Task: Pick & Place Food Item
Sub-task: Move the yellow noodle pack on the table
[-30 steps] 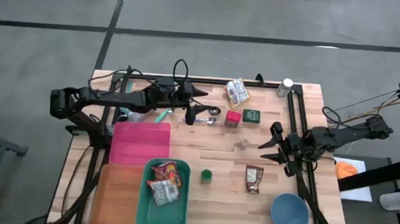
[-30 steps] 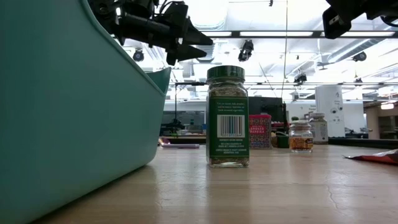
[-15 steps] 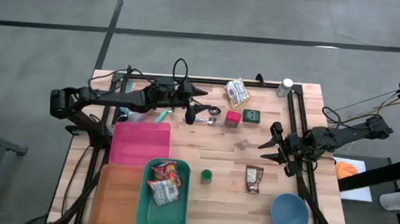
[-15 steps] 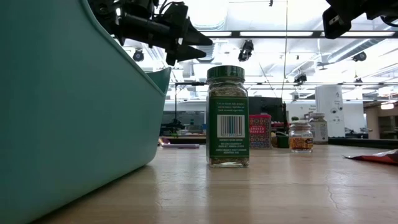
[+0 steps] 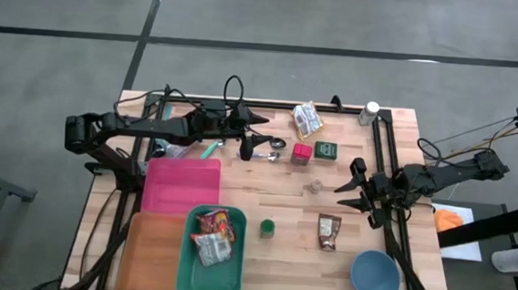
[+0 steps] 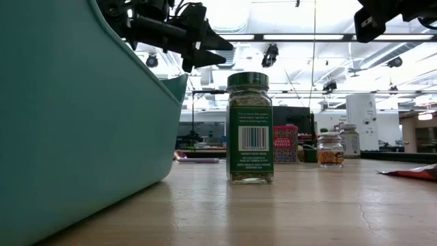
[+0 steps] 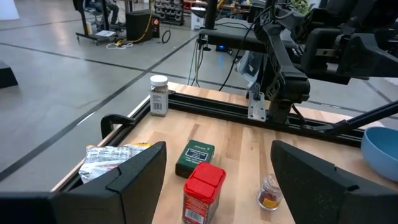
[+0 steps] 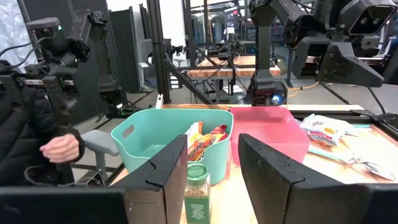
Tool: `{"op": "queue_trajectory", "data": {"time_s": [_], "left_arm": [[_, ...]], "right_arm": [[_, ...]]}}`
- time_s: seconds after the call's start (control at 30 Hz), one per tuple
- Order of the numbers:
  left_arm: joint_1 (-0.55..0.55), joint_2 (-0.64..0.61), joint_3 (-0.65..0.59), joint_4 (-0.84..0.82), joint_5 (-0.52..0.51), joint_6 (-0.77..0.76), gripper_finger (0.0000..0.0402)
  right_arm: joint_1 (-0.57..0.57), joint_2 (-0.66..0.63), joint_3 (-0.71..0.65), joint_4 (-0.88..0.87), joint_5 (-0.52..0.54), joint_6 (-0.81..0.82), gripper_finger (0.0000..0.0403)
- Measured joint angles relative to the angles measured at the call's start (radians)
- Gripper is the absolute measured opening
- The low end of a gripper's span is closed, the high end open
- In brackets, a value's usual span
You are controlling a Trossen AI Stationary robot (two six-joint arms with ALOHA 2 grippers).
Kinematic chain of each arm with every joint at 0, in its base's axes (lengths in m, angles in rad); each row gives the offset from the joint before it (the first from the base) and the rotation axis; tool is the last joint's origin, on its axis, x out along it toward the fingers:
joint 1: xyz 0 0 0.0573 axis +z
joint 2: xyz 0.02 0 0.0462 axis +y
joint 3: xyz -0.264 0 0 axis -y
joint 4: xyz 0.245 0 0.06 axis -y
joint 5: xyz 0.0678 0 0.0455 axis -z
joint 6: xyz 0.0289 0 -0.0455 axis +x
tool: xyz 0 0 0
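Note:
My left gripper (image 5: 258, 136) hangs open above the far middle of the table, clear of everything; a red-capped can (image 7: 201, 194) and a dark green tin (image 7: 194, 157) stand on the wood ahead of its fingers. My right gripper (image 5: 349, 183) waits open at the right side, level and off the table. A green-lidded spice jar (image 6: 250, 128) stands upright near the middle, beside a teal bin (image 5: 211, 256) that holds snack packets (image 8: 200, 142). A silver packet (image 5: 307, 119) lies at the far edge and a brown packet (image 5: 328, 231) lies at the near right.
A pink bin (image 5: 181, 183) and an orange bin (image 5: 146, 251) stand at the near left. A blue bowl (image 5: 375, 275) sits at the near right, a small jar (image 5: 316, 185) mid-table, a white-lidded jar (image 5: 371, 111) at the far right corner. A seated person (image 8: 37, 143) is beyond the table.

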Motion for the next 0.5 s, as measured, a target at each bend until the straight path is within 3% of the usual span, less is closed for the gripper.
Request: {"op": "queue_trajectory", "data": {"time_s": [0.5], "left_arm": [[0.000, 0.000, 0.000, 0.000, 0.000, -0.003, 0.0289]], "right_arm": [[0.000, 0.001, 0.000, 0.035, 0.000, -0.066, 0.0142]]}}
